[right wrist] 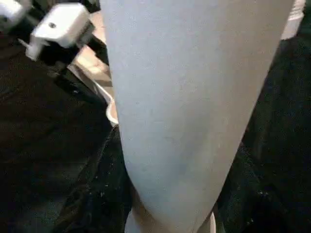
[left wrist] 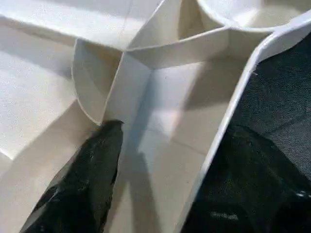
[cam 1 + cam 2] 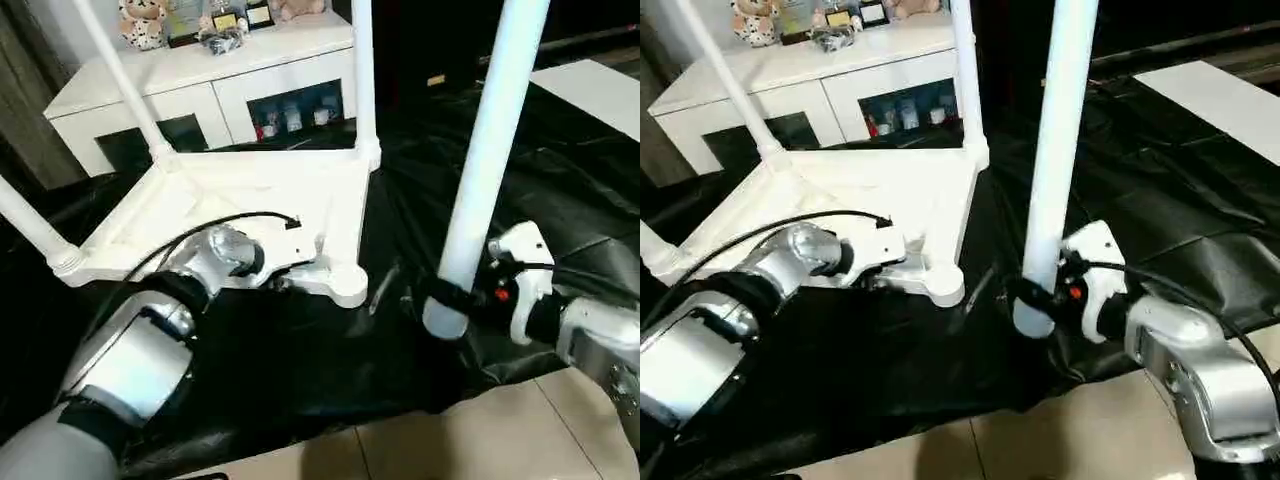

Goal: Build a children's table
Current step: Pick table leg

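Note:
The children's table lies upside down on a black cloth, its ribbed top point(image 3: 250, 190) facing up. Three white legs stand in its corners: one at the back point(image 3: 363, 70), one at the far left point(image 3: 120, 70), one at the near left point(image 3: 25, 225). The near right corner socket point(image 3: 345, 285) holds no leg. My left gripper point(image 3: 288, 282) is open astride the rim point(image 2: 233, 111) beside that corner, with one black finger point(image 2: 87, 179) resting inside on the ribs. My right gripper point(image 3: 445, 300) is shut on a fourth leg point(image 3: 490, 140) near its lower end, holding it upright just right of the corner.
A white cabinet point(image 3: 200, 90) with dark glass doors and toys on top stands behind the table. Black cloth point(image 3: 560, 190) covers the floor. Beige tiles point(image 3: 450, 440) show at the near edge, and a white sheet point(image 3: 600, 90) lies at the far right.

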Robot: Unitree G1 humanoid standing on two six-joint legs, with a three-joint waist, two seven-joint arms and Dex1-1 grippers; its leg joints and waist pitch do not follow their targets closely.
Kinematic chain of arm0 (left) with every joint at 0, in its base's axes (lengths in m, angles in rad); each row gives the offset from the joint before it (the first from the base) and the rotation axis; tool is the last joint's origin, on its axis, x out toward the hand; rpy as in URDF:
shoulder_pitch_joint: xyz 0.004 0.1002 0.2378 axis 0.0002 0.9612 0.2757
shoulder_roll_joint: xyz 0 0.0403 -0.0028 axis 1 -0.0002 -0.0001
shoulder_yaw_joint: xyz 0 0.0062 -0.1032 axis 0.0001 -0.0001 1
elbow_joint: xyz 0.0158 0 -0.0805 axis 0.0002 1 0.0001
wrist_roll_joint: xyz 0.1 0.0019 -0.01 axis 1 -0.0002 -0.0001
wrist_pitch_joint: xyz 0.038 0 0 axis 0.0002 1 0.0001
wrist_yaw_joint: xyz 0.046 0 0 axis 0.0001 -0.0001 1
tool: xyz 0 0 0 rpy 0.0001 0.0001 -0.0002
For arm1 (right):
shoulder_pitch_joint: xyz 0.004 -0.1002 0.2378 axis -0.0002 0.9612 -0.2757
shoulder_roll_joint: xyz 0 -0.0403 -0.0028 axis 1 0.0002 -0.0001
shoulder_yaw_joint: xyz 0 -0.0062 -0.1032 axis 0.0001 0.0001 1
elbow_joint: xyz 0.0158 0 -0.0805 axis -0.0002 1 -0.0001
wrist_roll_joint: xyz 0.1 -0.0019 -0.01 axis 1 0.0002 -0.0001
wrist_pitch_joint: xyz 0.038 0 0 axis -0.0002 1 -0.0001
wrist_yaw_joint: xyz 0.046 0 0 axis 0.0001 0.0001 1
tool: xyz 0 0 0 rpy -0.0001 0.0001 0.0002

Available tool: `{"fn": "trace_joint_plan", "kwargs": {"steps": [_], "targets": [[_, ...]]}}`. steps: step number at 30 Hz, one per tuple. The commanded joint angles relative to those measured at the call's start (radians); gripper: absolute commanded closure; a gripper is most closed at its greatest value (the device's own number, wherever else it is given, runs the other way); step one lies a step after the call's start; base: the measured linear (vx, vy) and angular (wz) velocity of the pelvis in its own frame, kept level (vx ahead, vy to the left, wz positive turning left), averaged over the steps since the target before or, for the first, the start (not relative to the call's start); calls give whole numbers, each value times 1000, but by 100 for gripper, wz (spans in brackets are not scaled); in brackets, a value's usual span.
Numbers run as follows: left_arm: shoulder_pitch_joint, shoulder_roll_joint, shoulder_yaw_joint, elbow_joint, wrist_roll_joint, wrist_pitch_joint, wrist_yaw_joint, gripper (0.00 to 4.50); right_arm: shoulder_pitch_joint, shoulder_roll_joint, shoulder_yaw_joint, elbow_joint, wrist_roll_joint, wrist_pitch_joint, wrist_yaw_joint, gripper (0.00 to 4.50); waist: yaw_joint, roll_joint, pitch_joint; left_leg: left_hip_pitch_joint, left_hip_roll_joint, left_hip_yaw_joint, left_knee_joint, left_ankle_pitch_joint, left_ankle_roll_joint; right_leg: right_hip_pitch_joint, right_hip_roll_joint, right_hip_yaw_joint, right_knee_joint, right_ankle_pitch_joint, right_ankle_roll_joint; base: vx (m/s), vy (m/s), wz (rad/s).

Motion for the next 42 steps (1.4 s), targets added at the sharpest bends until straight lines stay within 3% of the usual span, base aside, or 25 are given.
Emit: {"fn": "trace_joint_plan", "kwargs": {"steps": [1, 2, 3, 7, 8, 11, 15, 16, 18, 19, 23, 26, 30, 31, 32, 34, 35, 36, 37, 38, 39, 40, 42], "targets": [[-6, 21, 43, 25, -19, 53, -10, 127, -4, -10, 8, -40, 19, 16, 18, 264, -3, -35, -65, 17, 26, -28, -69, -325, 74, 46, -29, 15, -99, -444, -159, 0, 0, 0], [-6, 21, 54, 29, -25, 72, -19, 143, -5, -13, 11, -40, 22, 18, 21, 264, -1, -32, -65, 18, 26, -28, -69, -322, 76, 45, -29, 16, -98, -445, -161, 0, 0, 0], [-5, 20, 62, 32, -28, 85, -25, 159, -5, -15, 13, -40, 24, 19, 23, 264, -2, -37, -65, 17, 26, -28, -69, -322, 77, 45, -30, 15, -99, -444, -161, 0, 0, 0], [0, 23, 83, 47, -35, 161, -61, 176, -9, -25, 26, -38, 29, 20, 38, 264, 1, -38, -63, 19, 27, -29, -70, -323, 81, 41, -32, 17, -100, -472, -154, 0, 0, 0], [0, 23, 83, 47, -35, 161, -61, 201, -9, -25, 26, -38, 29, 20, 38, 264, 3, -36, -63, 18, 28, -31, -72, -323, 79, 42, -32, 17, -99, -469, -153, 0, 0, 0], [0, 24, 92, 54, -30, 201, -67, 209, -13, -29, 32, -37, 31, 20, 42, 264, 5, -41, -64, 16, 30, -31, -73, -318, 82, 43, -33, 18, -97, -447, -158, 0, 0, 0], [-3, 24, 110, 55, -28, 242, -96, 252, -21, -35, 40, -29, 32, 16, 49, 264, 4, -41, -64, 13, 30, -31, -73, -294, 91, 46, -36, 20, -94, -415, -168, 0, 0, 0], [-2, 26, 110, 54, -23, 247, -108, 252, -25, -35, 42, -24, 31, 13, 51, 264, 4, -46, -65, 12, 30, -31, -72, -291, 93, 47, -36, 20, -94, -410, -170, 0, 0, 0], [-1, 27, 111, 51, -18, 253, -123, 276, -30, -36, 44, -17, 30, 9, 53, 264, 6, -43, -64, 12, 32, -31, -74, -279, 97, 47, -36, 21, -91, -396, -177, 0, 0, 0], [0, 30, 116, 48, -20, 269, -145, 276, -41, -35, 48, -4, 27, 1, 57, 264, 7, -48, -64, 12, 32, -30, -74, -279, 98, 47, -36, 21, -92, -392, -179, 0, 0, 0], [8, 31, 133, 40, -32, 300, -127, 304, -54, -28, 61, 19, 17, -18, 61, 264, 12, -45, -65, 12, 33, -30, -73, -265, 103, 49, -39, 22, -85, -358, -198, 0, 0, 0], [27, 24, 186, 21, -73, 345, -95, 313, -69, -13, 69, 43, 12, -35, 56, 264, 13, -46, -63, 13, 33, -29, -74, -270, 102, 49, -40, 21, -86, -364, -204, 0, 0, 0], [78, 29, 202, -29, -88, 346, -91, 324, -84, 17, 81, 74, -4, -59, 36, 264, 14, -48, -61, 7, 32, -33, -77, -278, 100, 52, -42, 19, -86, -395, -198, 0, 0, 0], [109, 33, 216, -71, -100, 357, -101, 328, -93, 38, 80, 92, -13, -68, 12, 264, 14, -56, -61, 11, 32, -31, -77, -288, 97, 47, -40, 19, -89, -412, -194, 0, 0, 0], [141, 38, 229, -126, -114, 386, -111, 335, -102, 59, 75, 110, -19, -73, -13, 264, 12, -50, -59, 9, 32, -32, -79, -294, 92, 48, -41, 19, -86, -425, -195, 0, 0, 0], [194, 47, 246, -231, -134, 440, -118, 343, -112, 78, 72, 132, -28, -78, -40, 264, 14, -58, -59, 13, 36, -33, -81, -303, 86, 43, -41, 22, -87, -435, -192, 0, 0, 0], [223, 53, 252, -283, -140, 463, -120, 351, -116, 87, 72, 141, -31, -80, -50, 264, 14, -53, -57, 15, 39, -34, -84, -312, 81, 40, -40, 23, -86, -436, -193, 0, 0, 0], [255, 60, 256, -343, -143, 480, -120, 351, -120, 94, 72, 149, -33, -83, -58, 264, 15, -61, -57, 18, 37, -31, -83, -322, 75, 37, -39, 25, -86, -442, -190, 0, 0, 0], [287, 67, 259, -402, -144, 493, -119, 351, -123, 101, 72, 156, -34, -85, -65, 264, 17, -55, -58, 16, 41, -36, -86, -318, 72, 42, -44, 26, -81, -434, -194, 0, 0, 0], [326, 74, 256, -478, -145, 510, -122, 360, -128, 107, 73, 166, -36, -87, -70, 264, 11, -68, -56, 7, 38, -34, -88, -317, 75, 41, -39, 24, -85, -450, -179, 0, 0, 0], [399, 92, 241, -608, -140, 476, -137, 365, -135, 118, 76, 179, -43, -91, -76, 264, 17, -59, -59, 16, 46, -38, -88, -316, 69, 39, -48, 28, -81, -445, -178, 0, 0, 0], [427, 98, 240, -661, -141, 489, -138, 371, -140, 121, 78, 187, -46, -92, -78, 264, 9, -59, -57, 8, 45, -38, -91, -312, 71, 40, -45, 28, -79, -437, -174, 0, 0, 0], [459, 102, 241, -725, -144, 523, -135, 377, -147, 125, 79, 195, -49, -92, -82, 264, 14, -59, -59, 20, 44, -33, -89, -330, 62, 31, -42, 29, -83, -454, -165, 0, 0, 0]]}}
